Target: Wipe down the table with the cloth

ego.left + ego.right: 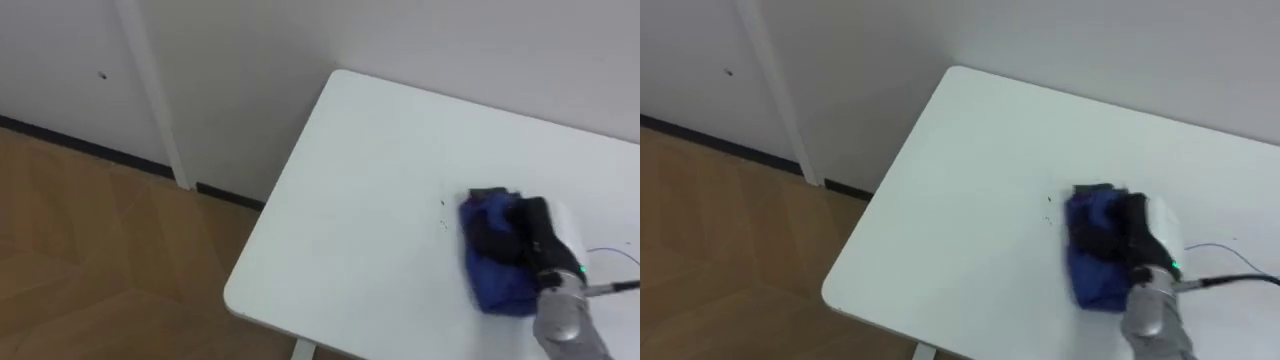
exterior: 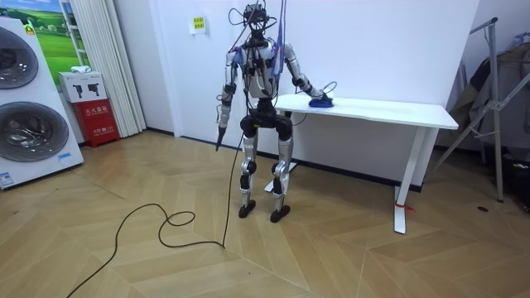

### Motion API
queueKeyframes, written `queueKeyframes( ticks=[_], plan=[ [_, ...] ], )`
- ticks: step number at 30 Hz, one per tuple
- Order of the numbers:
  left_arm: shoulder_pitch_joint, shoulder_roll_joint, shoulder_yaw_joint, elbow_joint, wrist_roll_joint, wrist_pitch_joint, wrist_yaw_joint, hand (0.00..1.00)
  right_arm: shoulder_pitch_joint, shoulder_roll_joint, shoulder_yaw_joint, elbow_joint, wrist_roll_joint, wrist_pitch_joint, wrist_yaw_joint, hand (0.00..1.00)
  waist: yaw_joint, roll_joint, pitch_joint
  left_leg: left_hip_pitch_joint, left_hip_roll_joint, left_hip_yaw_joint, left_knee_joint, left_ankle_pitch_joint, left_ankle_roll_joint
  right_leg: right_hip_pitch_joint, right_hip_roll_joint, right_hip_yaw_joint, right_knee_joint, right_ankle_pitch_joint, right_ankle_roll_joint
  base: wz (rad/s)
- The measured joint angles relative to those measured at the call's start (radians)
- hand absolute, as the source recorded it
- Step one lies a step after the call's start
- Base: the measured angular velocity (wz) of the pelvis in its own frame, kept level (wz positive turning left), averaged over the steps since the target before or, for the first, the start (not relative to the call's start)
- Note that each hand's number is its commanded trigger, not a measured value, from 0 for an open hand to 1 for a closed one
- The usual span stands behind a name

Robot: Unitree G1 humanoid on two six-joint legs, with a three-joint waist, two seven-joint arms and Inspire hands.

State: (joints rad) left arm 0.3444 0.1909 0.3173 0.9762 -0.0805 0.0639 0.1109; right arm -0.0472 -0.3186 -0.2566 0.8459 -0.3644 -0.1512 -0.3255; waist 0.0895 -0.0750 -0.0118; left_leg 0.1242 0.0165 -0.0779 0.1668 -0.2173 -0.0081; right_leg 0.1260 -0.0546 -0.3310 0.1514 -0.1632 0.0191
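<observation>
A blue cloth (image 1: 495, 262) lies bunched on the white table (image 1: 360, 200), toward its right part as I look down. My right hand (image 1: 520, 235) comes in from the lower right and lies on top of the cloth, dark fingers spread flat over it, open. A few small dark specks (image 1: 443, 207) mark the tabletop just left of the cloth. In the room view I stand upright at the table's end on the room view's left, right arm reaching to the cloth (image 2: 320, 103). My left hand (image 2: 221, 124) hangs by my side.
The table's corner and near edge (image 1: 240, 300) drop to wood floor on my left. A white wall runs behind the table. In the room view, washing machines (image 2: 29, 108) and a red box (image 2: 101, 120) stand on the room view's left, a metal rack (image 2: 497, 108) on its right.
</observation>
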Motion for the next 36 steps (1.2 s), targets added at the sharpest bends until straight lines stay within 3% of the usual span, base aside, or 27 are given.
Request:
queueKeyframes(
  ticks=[2,5,9,12,18,19,20,21,23,25,28,30,32,36],
  plan=[
    [0.038,0.020,0.057,0.004,0.005,0.002,-0.015,0.00,0.004,-0.051,-0.088,0.090,0.020,0.000,0.002,1.00,-0.017,-0.004,-0.0025,0.002,0.001,0.005,-0.002,-0.001,0.002,0.003,0.002,0.009,0.001,-0.001,0.001,-0.06],
    [0.060,0.026,0.117,0.004,0.005,0.002,-0.024,0.00,0.014,-0.098,-0.180,0.174,0.047,0.010,0.003,1.00,-0.043,-0.011,-0.0027,0.004,0.003,0.006,0.002,-0.002,0.002,0.010,0.004,0.014,0.002,-0.001,0.001,0.00],
    [0.058,0.025,0.131,0.004,0.004,0.000,-0.033,0.00,0.031,-0.117,-0.238,0.228,0.063,0.024,0.000,1.00,-0.063,-0.020,-0.0022,0.008,0.004,0.013,0.003,-0.002,0.002,0.011,0.006,0.025,0.003,-0.001,0.000,-0.07],
    [0.030,0.022,0.097,0.004,0.005,-0.006,-0.034,0.00,0.031,-0.117,-0.233,0.224,0.046,0.048,-0.002,1.00,-0.062,-0.023,-0.0019,0.011,0.004,0.023,0.001,-0.003,0.004,0.010,0.006,0.031,0.005,0.000,-0.001,-0.11],
    [-0.012,0.007,-0.033,0.018,0.005,-0.006,-0.038,0.00,0.011,-0.113,-0.036,0.052,-0.075,0.184,-0.011,1.00,0.001,-0.012,0.0023,0.022,0.011,0.069,-0.002,-0.003,0.004,-0.026,0.012,0.084,0.040,0.003,-0.007,-0.31],
    [-0.021,0.005,-0.052,0.021,0.006,-0.005,-0.046,0.00,-0.004,-0.103,0.039,-0.019,-0.134,0.215,0.006,1.00,0.021,-0.012,0.0032,0.018,0.015,0.079,-0.003,-0.003,0.004,-0.039,0.015,0.091,0.045,0.006,-0.012,-0.40],
    [-0.037,0.008,-0.069,0.027,0.004,-0.003,-0.054,0.00,-0.034,-0.094,0.128,-0.072,-0.176,0.220,0.029,1.00,0.038,-0.013,0.0079,0.009,0.019,0.084,-0.004,-0.004,0.002,-0.053,0.021,0.105,0.052,0.008,-0.016,-0.35],
    [-0.043,0.008,-0.079,0.028,0.004,-0.002,-0.056,0.00,-0.054,-0.093,0.180,-0.095,-0.192,0.220,0.043,1.00,0.048,-0.013,0.0087,0.006,0.020,0.087,-0.005,-0.003,0.002,-0.061,0.022,0.109,0.054,0.009,-0.017,-0.24],
    [-0.076,0.014,-0.121,0.043,0.003,-0.003,-0.058,0.00,-0.157,-0.085,0.358,-0.136,-0.211,0.212,0.097,1.00,0.085,-0.014,0.0223,-0.008,0.024,0.093,-0.004,0.000,-0.004,-0.076,0.025,0.108,0.053,0.013,-0.024,-0.02],
    [-0.084,0.017,-0.145,0.046,0.003,-0.002,-0.061,0.00,-0.209,-0.072,0.400,-0.138,-0.208,0.201,0.125,1.00,0.114,-0.016,0.0272,-0.022,0.022,0.070,0.000,0.001,-0.005,-0.077,0.025,0.094,0.047,0.012,-0.023,0.37],
    [-0.043,0.018,-0.137,0.037,0.005,0.017,-0.065,0.00,-0.229,-0.059,0.394,-0.111,-0.209,0.195,0.135,1.00,0.144,-0.022,0.0222,-0.029,0.020,0.034,0.003,0.002,-0.006,-0.072,0.022,0.057,0.029,0.011,-0.020,0.39],
    [0.001,0.020,-0.131,0.028,0.007,0.041,-0.071,0.00,-0.209,-0.059,0.364,-0.111,-0.183,0.190,0.134,1.00,0.126,-0.022,0.0209,-0.032,0.019,0.012,0.009,0.002,-0.006,-0.056,0.020,0.035,0.030,0.011,-0.020,0.43],
    [0.038,0.019,-0.102,0.011,0.009,0.055,-0.076,0.00,-0.155,-0.059,0.305,-0.089,-0.087,0.148,0.132,1.00,0.091,-0.027,0.0161,-0.040,0.013,-0.005,0.023,0.002,-0.006,-0.036,0.014,0.013,0.018,0.011,-0.020,0.61],
    [0.043,0.021,-0.064,-0.009,0.039,0.056,-0.070,0.00,-0.106,-0.051,0.196,-0.040,0.010,0.089,0.129,1.00,0.073,-0.022,0.0124,-0.027,0.000,-0.004,0.023,0.002,-0.005,-0.002,0.002,0.008,-0.003,0.005,-0.011,0.29]
  ],
)
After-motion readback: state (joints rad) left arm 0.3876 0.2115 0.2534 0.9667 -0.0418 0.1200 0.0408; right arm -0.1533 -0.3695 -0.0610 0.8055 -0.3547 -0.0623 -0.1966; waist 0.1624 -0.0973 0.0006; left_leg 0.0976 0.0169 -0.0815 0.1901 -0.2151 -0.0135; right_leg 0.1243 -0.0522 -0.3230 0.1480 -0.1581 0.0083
